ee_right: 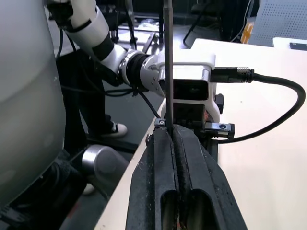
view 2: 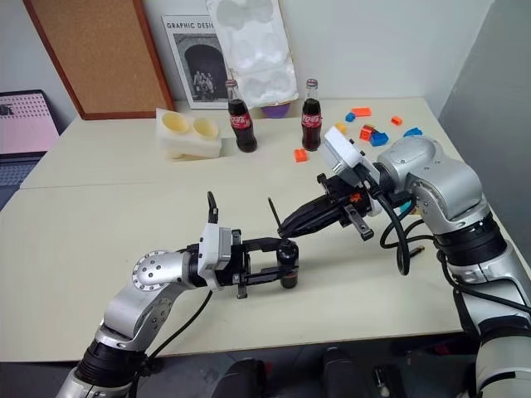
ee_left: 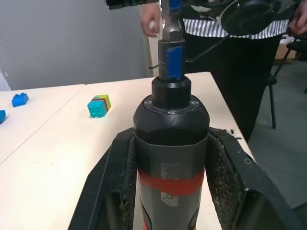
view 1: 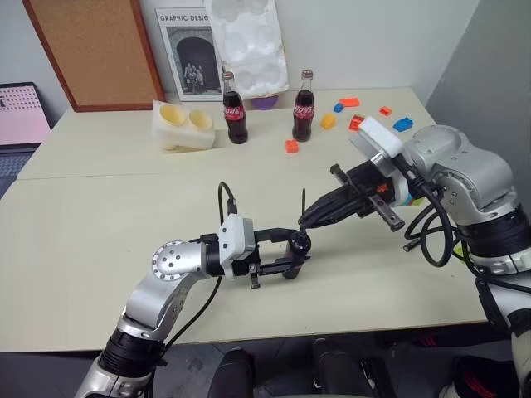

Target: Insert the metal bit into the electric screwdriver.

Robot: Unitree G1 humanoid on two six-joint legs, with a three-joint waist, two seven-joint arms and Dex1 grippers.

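Two cola bottles (view 1: 235, 108) (view 1: 304, 105) stand upright near the far edge of the tabletop (view 1: 99, 215), each still holding dark drink and capped. Beside them to the left sits a white foam block (view 1: 184, 124) with two round yellowish hollows; whether anything lies in them cannot be told. A purple bowl (view 1: 265, 102) peeks out between the bottles at the back.

The tabletop is pale cream and bare in the middle, with small orange and blue toy bricks (view 1: 349, 103) scattered toward its far right corner. Against the wall lean a cork board (view 1: 95, 50), a black-and-white poster (view 1: 189, 54) and a white moulded tray (view 1: 247, 37). In the left wrist view a person in a striped top (ee_left: 240, 26) stands past the end of the tabletop.

The electric screwdriver (ee_left: 170, 143) is a black, pen-shaped tool with a red band around its body and a small blue tip. The left gripper (view 1: 292, 253) has its fingers (ee_left: 108, 191) closed on the body, holding it upright above the tabletop's near middle, tip up. The right gripper (view 1: 305, 219) has its fingers (ee_right: 163, 191) pressed together on the metal bit (ee_right: 168, 62), a thin, straight, dark grey rod that sticks out past them. The bit's end sits just at the screwdriver's blue tip; whether it has entered cannot be told.
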